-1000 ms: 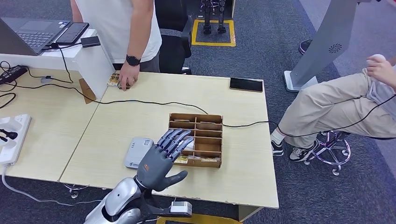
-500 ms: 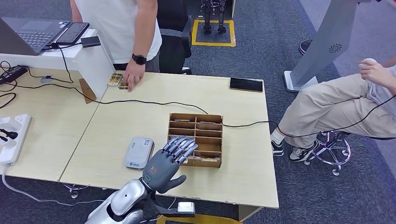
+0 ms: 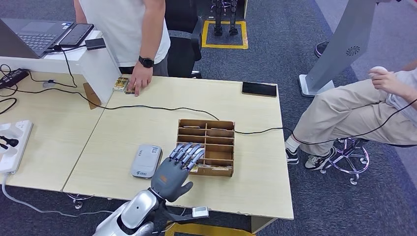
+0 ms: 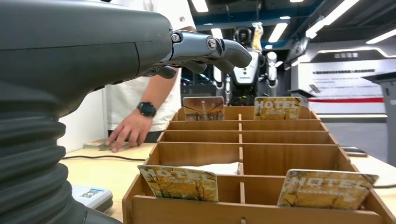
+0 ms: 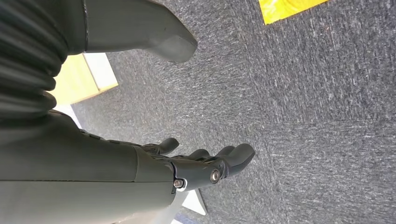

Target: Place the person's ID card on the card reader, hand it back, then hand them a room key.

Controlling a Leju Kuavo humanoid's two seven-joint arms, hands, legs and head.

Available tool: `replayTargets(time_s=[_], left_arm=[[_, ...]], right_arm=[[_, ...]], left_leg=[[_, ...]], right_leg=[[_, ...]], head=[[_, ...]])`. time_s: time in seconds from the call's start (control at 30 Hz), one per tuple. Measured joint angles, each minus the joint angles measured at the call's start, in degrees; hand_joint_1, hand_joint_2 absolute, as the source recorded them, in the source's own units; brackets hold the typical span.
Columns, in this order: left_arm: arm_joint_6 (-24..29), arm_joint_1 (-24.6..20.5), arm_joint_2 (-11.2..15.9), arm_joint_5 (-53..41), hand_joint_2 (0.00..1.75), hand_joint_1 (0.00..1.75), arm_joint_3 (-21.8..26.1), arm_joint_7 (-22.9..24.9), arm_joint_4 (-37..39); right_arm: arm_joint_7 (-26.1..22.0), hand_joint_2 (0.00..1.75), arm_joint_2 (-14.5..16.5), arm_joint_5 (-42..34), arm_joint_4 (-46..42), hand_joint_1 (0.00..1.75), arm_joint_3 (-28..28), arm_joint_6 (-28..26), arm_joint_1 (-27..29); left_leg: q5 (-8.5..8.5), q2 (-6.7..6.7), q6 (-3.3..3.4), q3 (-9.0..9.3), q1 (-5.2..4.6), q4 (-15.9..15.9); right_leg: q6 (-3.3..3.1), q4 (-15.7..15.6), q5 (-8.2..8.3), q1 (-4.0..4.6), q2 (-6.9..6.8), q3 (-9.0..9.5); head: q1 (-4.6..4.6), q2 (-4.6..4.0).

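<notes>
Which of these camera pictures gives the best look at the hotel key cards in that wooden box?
The left wrist view: the key cards stand close up in the wooden box, printing readable. The head view shows them as small slivers by the robot hand. The right wrist view faces carpet.

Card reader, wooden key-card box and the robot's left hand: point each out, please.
card reader [image 3: 146,161], head view, middle of its grey top face
wooden key-card box [image 3: 228,131], head view, right wall's rim
left hand [image 3: 171,173], head view, back of the hand
</notes>
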Motion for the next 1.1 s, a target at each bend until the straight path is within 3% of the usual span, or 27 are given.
replayTargets(time_s=[0.67,1.1], left_arm=[[1.57,0.36,-2.31,-4.28,1.75,0.00,0.03,3.59,4.44],[5.60,0.81,-4.88,-6.87,1.75,0.00,2.16,6.92,5.50]], right_arm=[[-0.19,1.75,0.84,-0.02,-2.39,0.00,-1.61,1.15,0.00],[-0.17,1.75,1.44,0.03,-3.11,0.00,-2.49,1.74,0.00]], left_leg=[[0.00,-0.01,0.00,0.00,0.00,0.00],[0.00,-0.01,0.00,-0.01,-0.01,0.00]], right_leg=[[0.00,0.00,0.00,0.00,-0.01,0.00],[0.00,0.00,0.00,-0.01,-0.02,0.00]], head=[[0.01,0.00],[0.00,0.00]])
